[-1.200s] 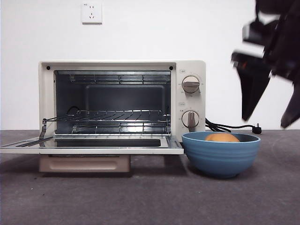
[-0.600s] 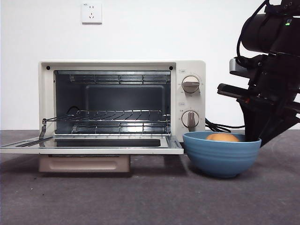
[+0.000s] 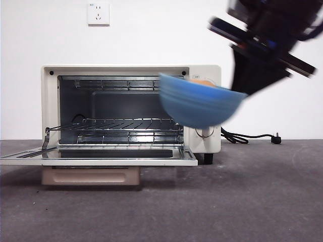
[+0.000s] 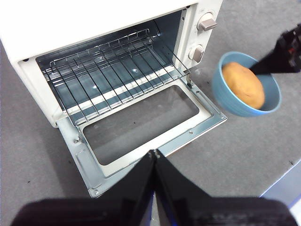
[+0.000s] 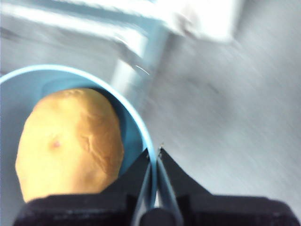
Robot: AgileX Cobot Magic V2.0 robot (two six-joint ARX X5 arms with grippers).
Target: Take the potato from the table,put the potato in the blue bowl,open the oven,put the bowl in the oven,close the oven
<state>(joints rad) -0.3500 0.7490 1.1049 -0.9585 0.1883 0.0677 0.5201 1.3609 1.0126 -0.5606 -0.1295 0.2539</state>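
- Front view: I see one cream-white boxy toaster oven standing on the dark grey matte counter, its glass door dropped flat and the wire rack bare. One round, ridged, matte blue bowl hangs in the air, tilted and blurred, in front of the oven's knob panel and the right edge of the cavity, clear of the counter. A dark arm comes down from the top right to the bowl's far rim. Only a sliver of orange shows above the rim. A white wall socket sits high on the wall, and a black cord trails to the right of the oven.
- Left wrist view: from above I get what the front hides, namely the whole smooth golden-brown oval potato lying inside the bowl, which is beside the open door's corner. Two knobs show on the oven. My left hand hangs over the counter in front of the door with its two jaws pressed together on nothing. The other arm's black tip reaches the bowl's rim.
- Right wrist view: blurred, but my right hand has its jaws pinched tight on the bowl's rim, one inside, one outside. One potato fills the bowl, a small dark spot on its skin.
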